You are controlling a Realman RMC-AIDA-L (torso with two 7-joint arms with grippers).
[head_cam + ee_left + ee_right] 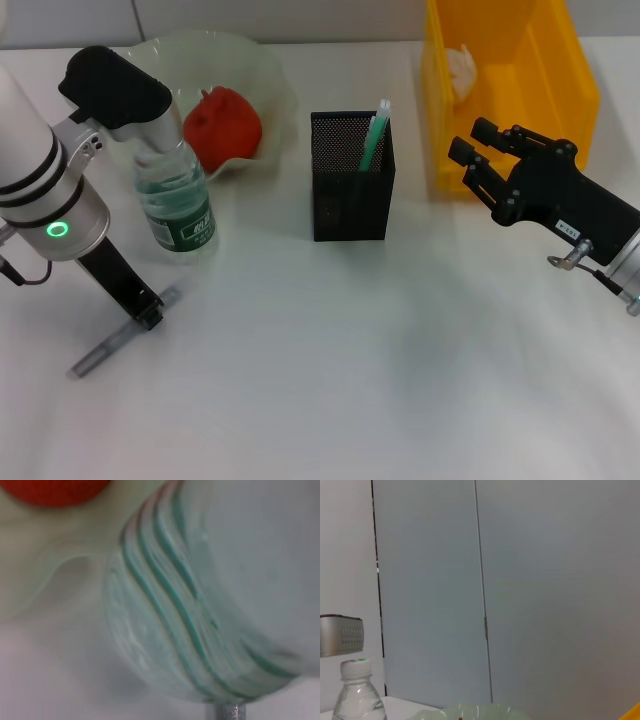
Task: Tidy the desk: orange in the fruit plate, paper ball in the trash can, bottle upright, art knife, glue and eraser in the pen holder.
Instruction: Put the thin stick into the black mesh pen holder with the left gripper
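The grey art knife point(110, 345) lies on the table at the front left. My left gripper point(148, 312) points down and is shut on its middle, next to the upright bottle point(178, 205). The bottle fills the left wrist view point(200, 605), with a bit of the knife point(227, 712) at the edge. The orange point(222, 122) sits in the pale green fruit plate point(270, 75). The black mesh pen holder point(350, 190) holds a green glue stick point(375, 135). The paper ball point(462, 68) lies in the yellow trash can point(570, 80). My right gripper point(468, 152) hovers open beside the can. No eraser shows.
The right wrist view shows the bottle's cap and neck point(356, 692), the plate's rim point(480, 712) and a wall behind. The trash can stands at the back right, close to the right arm. The white table point(350, 380) stretches across the front.
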